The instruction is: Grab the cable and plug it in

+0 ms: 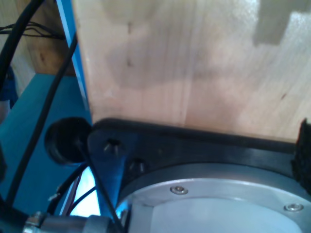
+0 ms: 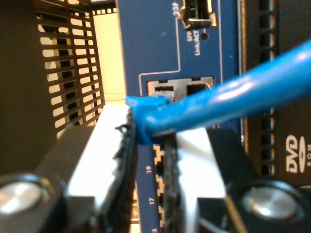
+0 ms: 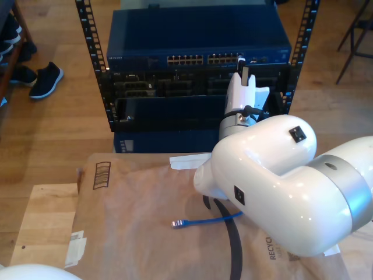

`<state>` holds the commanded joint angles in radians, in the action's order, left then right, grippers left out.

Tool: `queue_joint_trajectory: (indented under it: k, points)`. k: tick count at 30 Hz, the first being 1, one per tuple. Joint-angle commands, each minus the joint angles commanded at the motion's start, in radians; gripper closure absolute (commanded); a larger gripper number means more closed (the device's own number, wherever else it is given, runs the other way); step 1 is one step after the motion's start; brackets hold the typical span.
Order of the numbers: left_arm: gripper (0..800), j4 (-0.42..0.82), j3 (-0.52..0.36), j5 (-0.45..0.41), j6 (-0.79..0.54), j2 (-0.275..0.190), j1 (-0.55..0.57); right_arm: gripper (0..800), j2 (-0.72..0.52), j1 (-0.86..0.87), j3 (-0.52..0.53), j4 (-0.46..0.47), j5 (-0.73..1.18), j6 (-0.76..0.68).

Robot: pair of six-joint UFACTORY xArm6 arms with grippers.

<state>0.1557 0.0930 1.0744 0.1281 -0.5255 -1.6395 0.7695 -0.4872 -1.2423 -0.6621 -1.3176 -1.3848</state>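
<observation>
While my second claw (image 2: 150, 189) grips it, one cable (image 2: 233, 97) meets one port (image 2: 180, 90).

Exterior view: high, behind the big white arm (image 3: 280, 181), looking down and forward over the paper-covered table (image 3: 134, 233) to the equipment rack (image 3: 198, 64). Second wrist view: very close, facing the rack's blue port panel (image 2: 165, 58); shared with exterior. First wrist view: close on a pale wooden board (image 1: 194, 63), beside its edge.
</observation>
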Motion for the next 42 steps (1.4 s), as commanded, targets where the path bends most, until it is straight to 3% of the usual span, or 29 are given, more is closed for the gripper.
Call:
queue_joint_trajectory:
  k: [36, 42]
  points:
    - [0, 0.000, 0.000, 0.000, 0.000, 0.002, 0.002, 800, -0.008, 0.008, 0.021, 0.005, -0.008, 0.043]
    - [0, 0.000, 0.000, 0.000, 0.000, 0.000, 0.002, 800, -0.006, 0.009, 0.025, 0.052, -0.009, 0.041]
